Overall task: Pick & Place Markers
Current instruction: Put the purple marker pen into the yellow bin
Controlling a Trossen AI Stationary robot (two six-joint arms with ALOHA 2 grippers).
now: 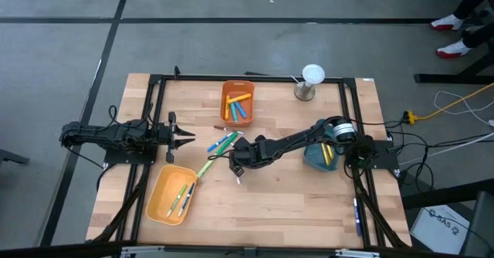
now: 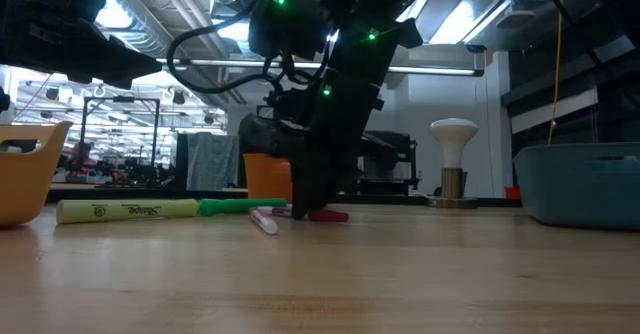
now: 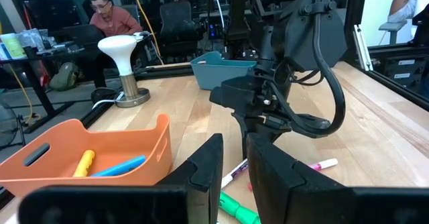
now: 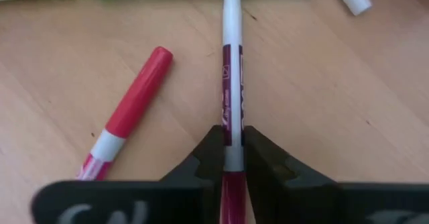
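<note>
Wooden counter (image 1: 285, 196) carries scattered markers near its middle. Right end effector (image 4: 232, 158) is down at the surface, closed on a maroon-and-white marker (image 4: 232, 70) lying flat beside a red marker (image 4: 127, 110). Left end effector (image 1: 187, 138) waits nearby, fingers nearly closed.

R pincer (image 4: 232, 158) clamped, table-level

markers (image 2: 200, 209) beside dark arm (image 2: 325, 124)
</note>
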